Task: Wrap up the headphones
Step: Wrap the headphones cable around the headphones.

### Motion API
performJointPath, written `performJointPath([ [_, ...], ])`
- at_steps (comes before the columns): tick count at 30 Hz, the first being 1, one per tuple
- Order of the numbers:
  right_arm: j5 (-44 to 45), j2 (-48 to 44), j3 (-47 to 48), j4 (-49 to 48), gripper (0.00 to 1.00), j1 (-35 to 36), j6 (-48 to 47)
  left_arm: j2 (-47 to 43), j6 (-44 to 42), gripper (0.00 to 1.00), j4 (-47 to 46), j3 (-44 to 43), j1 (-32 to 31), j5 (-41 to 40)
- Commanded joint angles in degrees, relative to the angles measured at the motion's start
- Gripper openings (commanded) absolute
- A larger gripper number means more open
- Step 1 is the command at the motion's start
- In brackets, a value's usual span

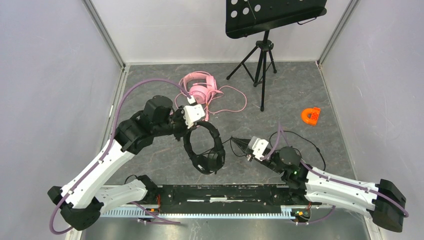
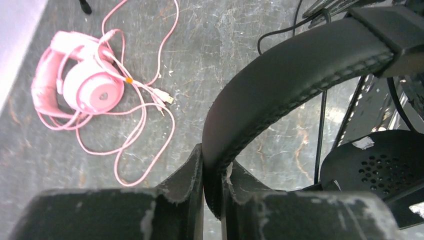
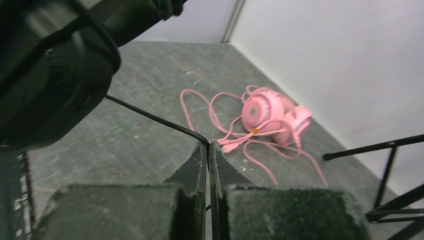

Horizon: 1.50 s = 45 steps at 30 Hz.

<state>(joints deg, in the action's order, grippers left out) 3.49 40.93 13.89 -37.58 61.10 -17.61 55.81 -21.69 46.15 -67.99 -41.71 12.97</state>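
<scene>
The black headphones [image 1: 204, 147] hang above the table's middle, held by the headband [image 2: 295, 65] in my left gripper [image 1: 194, 122], which is shut on it. Their thin black cable [image 3: 150, 116] runs from the ear cup to my right gripper [image 1: 235, 144], whose fingertips are shut on the cable [image 1: 310, 142]; the rest trails back over the table to the right. The pink headphones [image 1: 200, 87] lie on the table at the back, their pink cable [image 1: 232, 102] loose in loops beside them. They also show in the left wrist view [image 2: 85, 85] and the right wrist view [image 3: 272, 112].
A black music stand on a tripod [image 1: 262, 55] stands at the back right of the pink headset. A small orange plastic piece [image 1: 310, 116] lies at the right. Grey walls close in the table on both sides.
</scene>
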Motion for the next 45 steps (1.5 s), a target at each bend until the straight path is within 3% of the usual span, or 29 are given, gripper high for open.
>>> performJointPath([
  [1, -3.28, -1.55, 5.24, 10.55, 0.00, -0.88, 6.60, -1.01, -17.14, 0.02, 0.78, 0.32, -0.12, 3.30],
  [6, -11.40, -2.84, 6.84, 15.76, 0.00, -0.87, 11.23, -0.11, -23.86, 0.02, 0.87, 0.46, -0.21, 1.73],
  [12, -22.21, -1.88, 7.38, 14.23, 0.00, -0.83, 17.46, -0.98, -29.96, 0.02, -3.46, 3.68, -0.45, -0.08],
  [16, -29.83, 2.13, 6.54, 7.10, 0.00, -0.80, 25.16, -3.17, -31.65, 0.02, -10.02, 7.29, -0.65, -1.64],
  [23, -35.11, 6.16, 4.33, -6.84, 0.00, -0.81, 35.13, -5.31, -34.35, 0.02, -17.04, 12.42, -0.74, -7.05],
  [39, -35.59, 17.22, 4.20, -24.27, 0.02, -0.81, 45.06, -7.21, -30.42, 0.02, -25.68, 15.47, -1.87, -19.80],
  [45, -34.89, 19.33, 5.02, -24.60, 0.07, -0.81, 42.84, -7.94, -28.05, 0.02, -28.05, 15.59, -1.86, -21.96],
])
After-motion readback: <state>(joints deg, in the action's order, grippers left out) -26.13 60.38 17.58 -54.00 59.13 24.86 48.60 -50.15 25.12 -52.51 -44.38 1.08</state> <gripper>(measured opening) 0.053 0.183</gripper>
